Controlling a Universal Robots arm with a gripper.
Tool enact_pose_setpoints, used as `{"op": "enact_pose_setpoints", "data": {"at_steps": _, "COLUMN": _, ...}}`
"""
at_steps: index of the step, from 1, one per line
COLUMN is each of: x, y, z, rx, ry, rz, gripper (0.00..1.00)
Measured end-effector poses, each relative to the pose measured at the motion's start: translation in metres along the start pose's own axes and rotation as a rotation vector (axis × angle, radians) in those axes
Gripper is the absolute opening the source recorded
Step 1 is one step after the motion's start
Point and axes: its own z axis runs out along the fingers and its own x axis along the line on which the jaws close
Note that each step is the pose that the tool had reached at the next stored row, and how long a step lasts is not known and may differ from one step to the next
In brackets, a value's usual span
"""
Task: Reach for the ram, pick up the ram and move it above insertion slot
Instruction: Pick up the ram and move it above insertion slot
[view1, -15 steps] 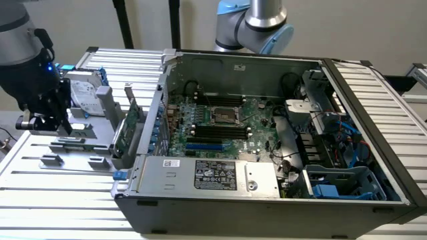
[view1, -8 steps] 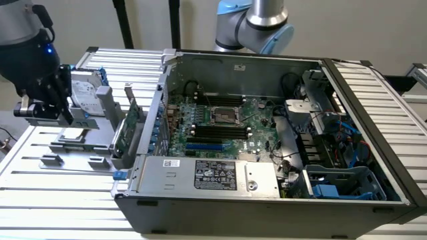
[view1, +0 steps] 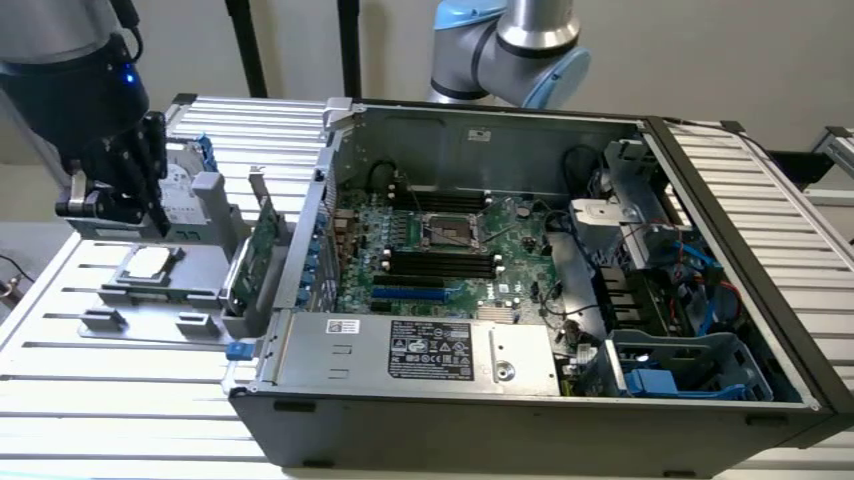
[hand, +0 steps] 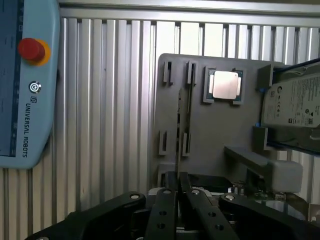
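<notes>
The ram (hand: 180, 125) is a thin dark strip seen edge-on, held in my gripper above a grey parts holder (hand: 220, 135). My gripper (hand: 178, 176) sits at its near end, with the black fingers (hand: 165, 210) drawn together on either side of the stick. In the exterior view the gripper (view1: 118, 205) hangs low over the holder (view1: 147, 300) at that view's left, outside the computer case. The black memory slots (view1: 430, 262) lie on the green motherboard inside the open case, well to the exterior view's right of the gripper.
On the holder are a silver processor (hand: 225, 85), a hard drive (hand: 295, 107) and a tall green expansion card (view1: 260, 250) beside the case wall. A teach pendant (hand: 25, 85) lies on the ribbed table. Another arm (view1: 514, 45) stands behind the case.
</notes>
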Motion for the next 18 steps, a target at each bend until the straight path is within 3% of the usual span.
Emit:
{"op": "enact_pose_setpoints", "data": {"at_steps": 9, "x": 0.0, "y": -0.0355, "z": -0.0235, "rx": 0.0, "ry": -0.005, "rz": -0.004, "gripper": 0.14}}
{"op": "enact_pose_setpoints", "data": {"at_steps": 18, "x": 0.0, "y": -0.0702, "z": -0.0391, "rx": 0.0, "ry": -0.0059, "rz": -0.006, "gripper": 0.14}}
